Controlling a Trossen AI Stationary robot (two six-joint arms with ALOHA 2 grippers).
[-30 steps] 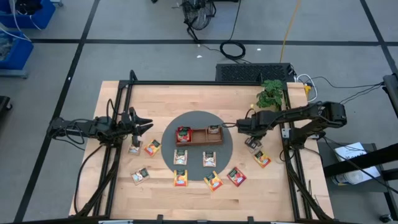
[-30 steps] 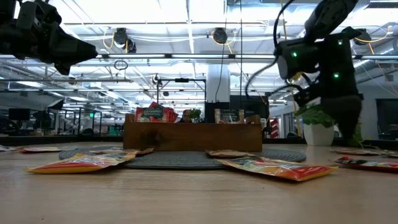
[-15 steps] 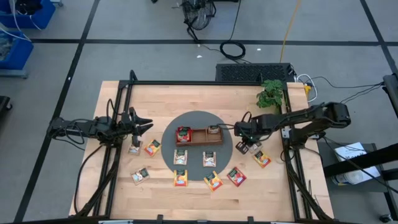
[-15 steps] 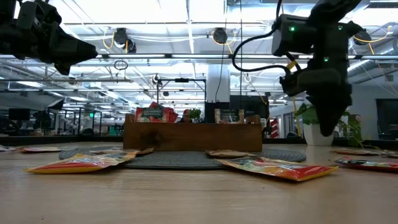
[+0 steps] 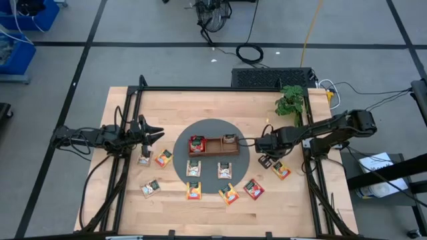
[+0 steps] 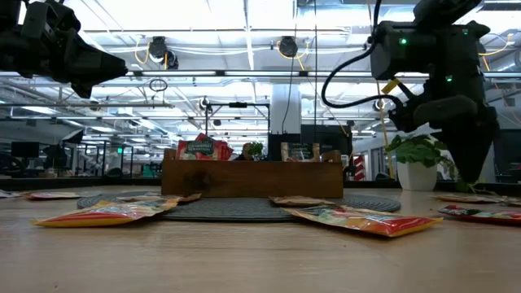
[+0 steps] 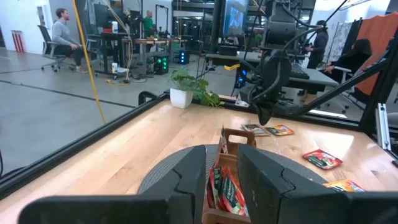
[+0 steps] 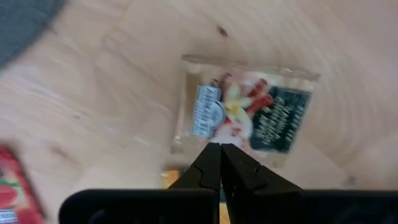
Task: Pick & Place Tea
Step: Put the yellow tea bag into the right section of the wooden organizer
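Observation:
Small flat tea packets, red, orange-yellow and whitish, lie spread over the wooden table and a round grey mat (image 5: 212,125). A brown wooden tray (image 5: 215,150) on the mat holds red packets (image 5: 195,142) in its left compartment and a whitish one (image 5: 229,139) in its right. My right gripper (image 5: 265,159) is shut and points down over a whitish packet with dark print (image 8: 249,109), just right of the mat. My left gripper (image 5: 153,133) is open and empty, up in the air left of the mat; its wrist view (image 7: 222,180) looks at the tray (image 7: 231,140). My right gripper's shut fingertips (image 8: 211,158) point down at the middle of the whitish packet, which lies flat on the table. Whether they touch it I cannot tell.
An orange packet (image 5: 281,171) lies next to the right gripper, a red one (image 5: 253,189) nearer the front. Further packets lie on the mat (image 5: 225,171) and at the left (image 5: 145,159). A potted plant (image 5: 289,101) stands at the back right. Black frame rails (image 5: 127,167) flank the table.
My right gripper has gone from beside the tray's right end toward the table's near edge, over the whitish packet. The packets and the tray have stayed where they were.

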